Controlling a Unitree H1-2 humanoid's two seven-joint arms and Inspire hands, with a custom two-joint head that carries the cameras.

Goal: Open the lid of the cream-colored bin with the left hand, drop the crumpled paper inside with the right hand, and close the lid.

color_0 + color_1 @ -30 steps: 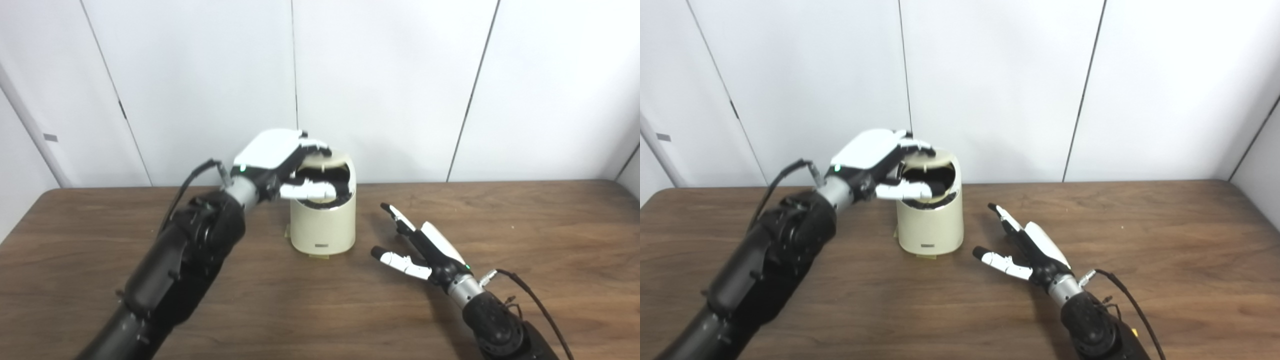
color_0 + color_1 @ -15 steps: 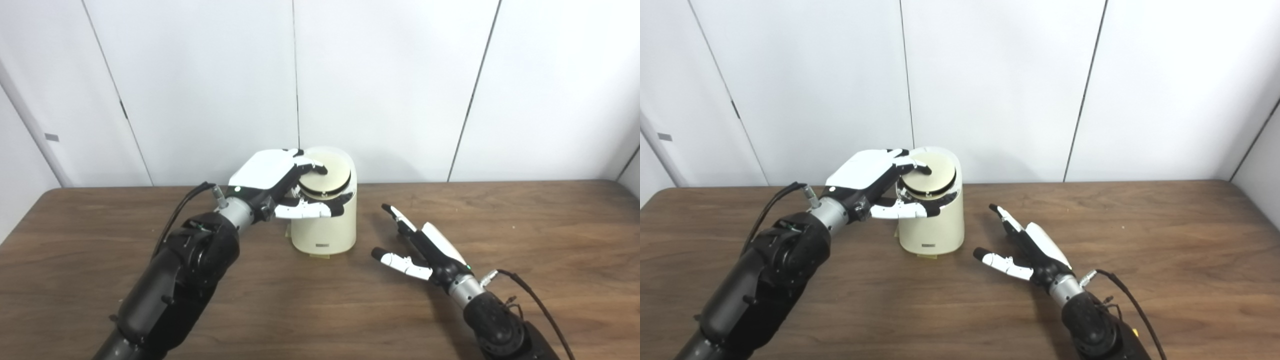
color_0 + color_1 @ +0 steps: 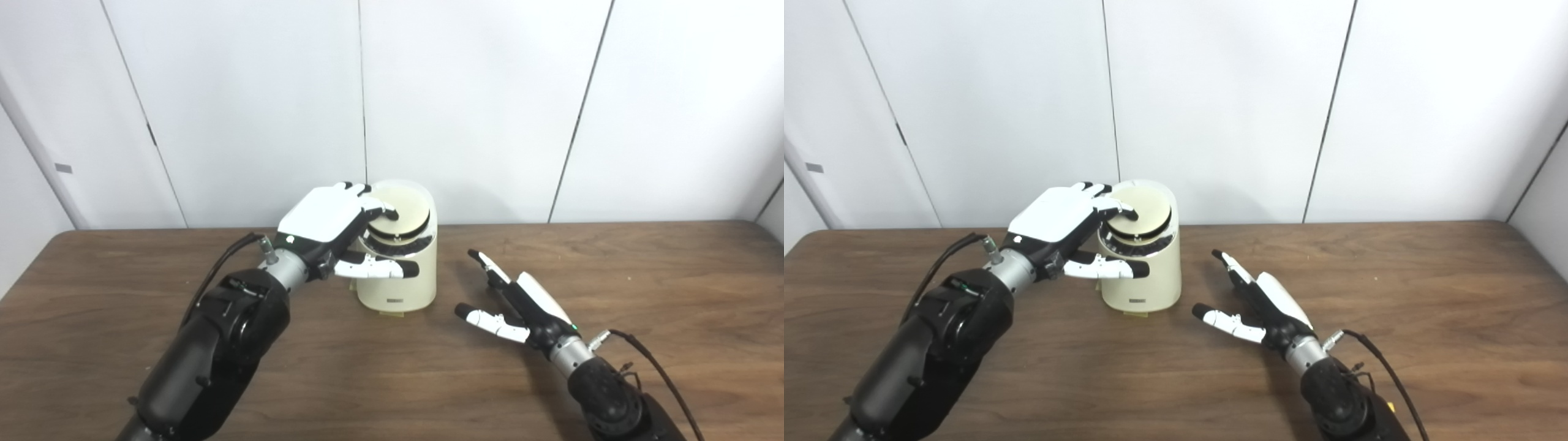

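The left hand (image 3: 327, 220), fingers spread on the cream-coloured round bin's lid (image 3: 401, 215), should press evenly until it seats; the right hand (image 3: 520, 303) rests empty, fingers wide.

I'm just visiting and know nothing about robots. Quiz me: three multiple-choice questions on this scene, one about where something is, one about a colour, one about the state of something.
1. Where do the left hand's fingers rest?
A. On the round lid of the cream-coloured cylindrical bin
B. Flat on the wooden table
C. On the other arm

2. What colour is the table?
A. White
B. Dark brown
C. Green

3. What is the right hand doing?
A. Gripping a paper ball
B. Pressing the lid
C. Open, holding nothing

Answers:
1. A, fingertips lie on the lid's left edge.
2. B, brown wood grain shows.
3. C, fingers are spread beside the bin, and no paper is visible.
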